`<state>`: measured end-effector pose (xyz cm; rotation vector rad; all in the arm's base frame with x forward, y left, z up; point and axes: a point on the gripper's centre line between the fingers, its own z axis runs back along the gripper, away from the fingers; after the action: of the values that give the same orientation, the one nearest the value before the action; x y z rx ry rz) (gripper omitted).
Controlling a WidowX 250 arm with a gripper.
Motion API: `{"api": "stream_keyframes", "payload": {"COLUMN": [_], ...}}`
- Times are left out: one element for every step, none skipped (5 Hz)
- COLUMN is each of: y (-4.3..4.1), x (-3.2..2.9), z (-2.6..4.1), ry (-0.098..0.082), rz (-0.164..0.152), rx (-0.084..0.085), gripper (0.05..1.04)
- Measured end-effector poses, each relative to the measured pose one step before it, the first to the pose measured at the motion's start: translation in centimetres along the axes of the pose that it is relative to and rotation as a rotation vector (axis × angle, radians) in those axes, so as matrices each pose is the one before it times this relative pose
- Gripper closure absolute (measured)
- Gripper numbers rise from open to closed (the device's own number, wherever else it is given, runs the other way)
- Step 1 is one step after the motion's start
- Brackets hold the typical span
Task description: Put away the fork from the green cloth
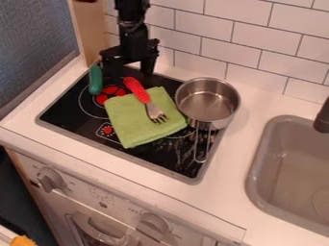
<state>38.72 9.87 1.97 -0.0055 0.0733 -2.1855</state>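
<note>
Pre-grasp stage, by the look of it: gripper near the cooktop's back edge, fingers parted, empty. Red-handled fork lies across green cloth; next move likely calls for aligning over its handle, then closing.

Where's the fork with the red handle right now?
In the camera view, the red-handled metal fork lies on the folded green cloth on the black stovetop, just left of the shiny steel pot.
</note>
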Motion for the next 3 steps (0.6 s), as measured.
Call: {"api": "stream_keyframes", "payload": {"y": [0.477, -0.093, -0.203], "x": [0.530, 0.526, 0.127], "z": [-0.081, -0.681, -0.332], "ry": [0.0045, -0.0108, 0.0062], "rz": [-0.0279, -0.0026, 0.0012], "rx": [-0.0096, -0.0210, -0.0125], "gripper": [0.084, 0.146, 0.398]}}
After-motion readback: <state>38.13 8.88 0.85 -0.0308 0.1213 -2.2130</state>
